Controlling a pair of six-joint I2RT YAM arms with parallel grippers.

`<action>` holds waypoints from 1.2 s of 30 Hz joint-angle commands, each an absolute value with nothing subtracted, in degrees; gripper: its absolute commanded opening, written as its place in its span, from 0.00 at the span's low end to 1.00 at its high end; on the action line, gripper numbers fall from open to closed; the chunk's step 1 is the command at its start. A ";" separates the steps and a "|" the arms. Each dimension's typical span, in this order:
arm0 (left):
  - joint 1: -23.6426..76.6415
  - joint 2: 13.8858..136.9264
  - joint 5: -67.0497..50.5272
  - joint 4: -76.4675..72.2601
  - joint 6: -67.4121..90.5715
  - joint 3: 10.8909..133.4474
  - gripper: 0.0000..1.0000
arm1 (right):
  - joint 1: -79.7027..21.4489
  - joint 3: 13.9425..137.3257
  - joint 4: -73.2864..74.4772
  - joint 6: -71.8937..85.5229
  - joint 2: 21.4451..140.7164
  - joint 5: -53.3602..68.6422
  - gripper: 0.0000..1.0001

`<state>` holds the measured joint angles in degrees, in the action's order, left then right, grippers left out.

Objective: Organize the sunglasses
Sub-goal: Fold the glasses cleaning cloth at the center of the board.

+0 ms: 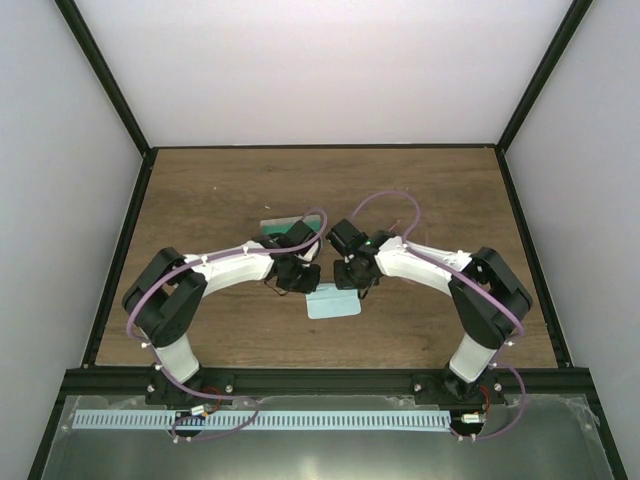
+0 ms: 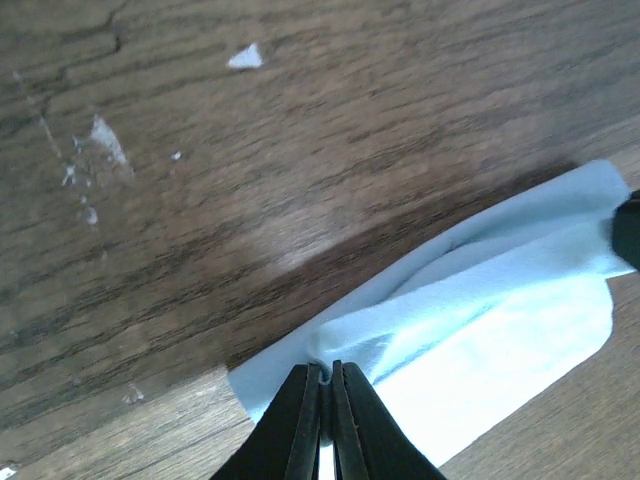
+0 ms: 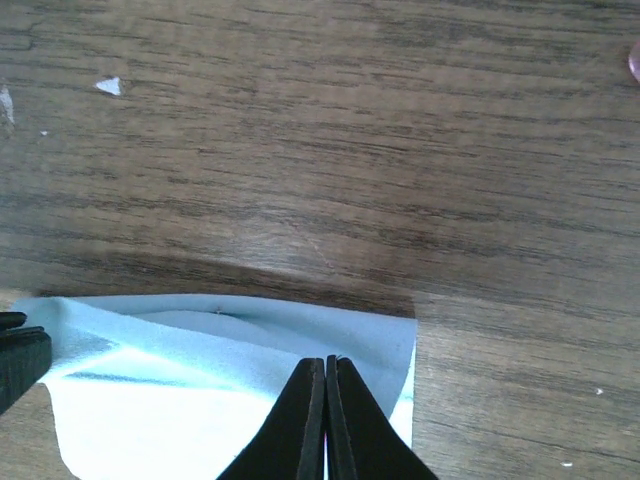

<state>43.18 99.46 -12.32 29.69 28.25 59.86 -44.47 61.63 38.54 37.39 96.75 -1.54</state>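
A light blue cloth (image 1: 335, 305) lies on the wooden table, its back edge held up between my two grippers, with its shadow under it. My left gripper (image 1: 308, 283) is shut on a fold at one end of the cloth (image 2: 500, 320), the fingertips (image 2: 310, 400) pinching it. My right gripper (image 1: 349, 283) is shut on the other end of the cloth (image 3: 200, 350), near its corner. The sunglasses are hidden. Only a small pink spot (image 3: 634, 62) shows at the right wrist view's edge, and I cannot tell what it is.
A case with green lining (image 1: 281, 228) lies just behind the left gripper, mostly covered by the arm. The wooden table (image 1: 220, 200) has black rails and white walls around it. Small white flecks (image 2: 100, 140) lie on the wood.
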 commanded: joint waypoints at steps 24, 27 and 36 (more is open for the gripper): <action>46.19 97.40 -12.00 28.58 29.63 56.54 0.04 | -45.11 56.42 38.94 38.32 91.11 -1.34 0.01; 46.53 97.25 -11.67 28.49 30.02 56.21 0.04 | -45.22 56.17 38.94 38.40 90.68 -1.27 0.01; 46.63 96.68 -10.75 28.46 30.66 55.78 0.04 | -45.83 55.64 38.87 38.88 89.83 -1.05 0.01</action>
